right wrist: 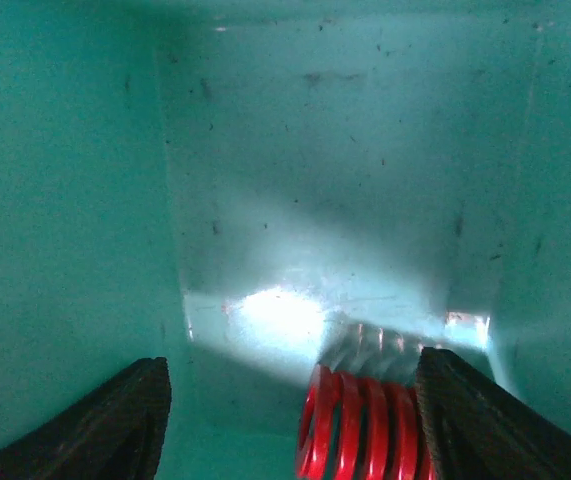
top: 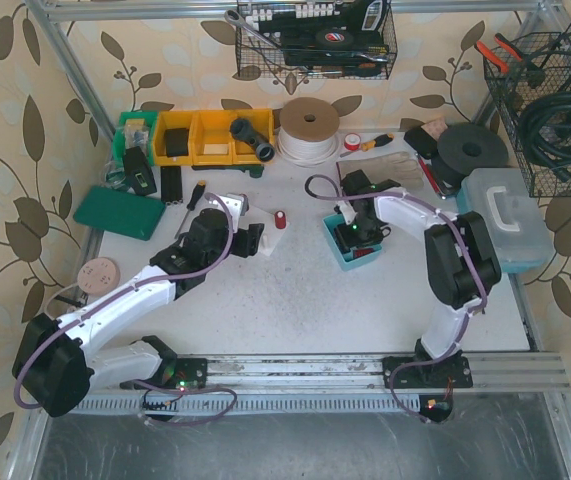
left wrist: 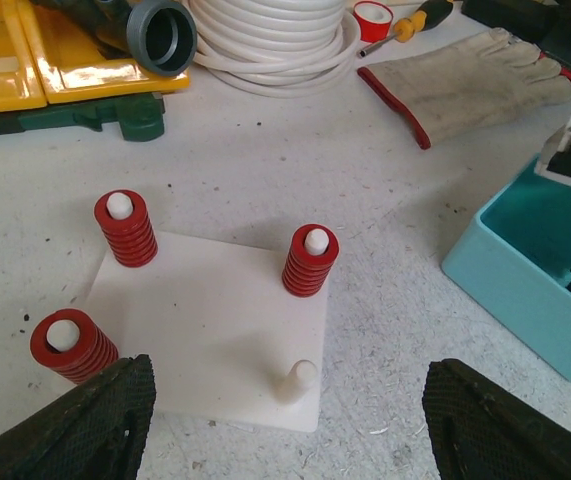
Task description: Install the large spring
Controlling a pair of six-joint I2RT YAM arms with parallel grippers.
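Large spring [right wrist: 365, 430] lies in teal bin [right wrist: 265, 150] within open right pincer [right wrist: 290, 400]; left pincer [left wrist: 287, 410] open.

red spring [right wrist: 363, 428] sideways in teal bin [right wrist: 65, 200]

The left arm [top: 135, 295] and right arm [top: 443, 300] wear white shells between bulky black joint housings, and a purple cable [top: 310, 184] loops along each, up from black base plates [top: 427, 372] bolted on the aluminium rail [top: 305, 368]. The left hand [left wrist: 290, 425] and right hand [right wrist: 295, 420] have matte black, coarse-textured fingers [left wrist: 95, 425].
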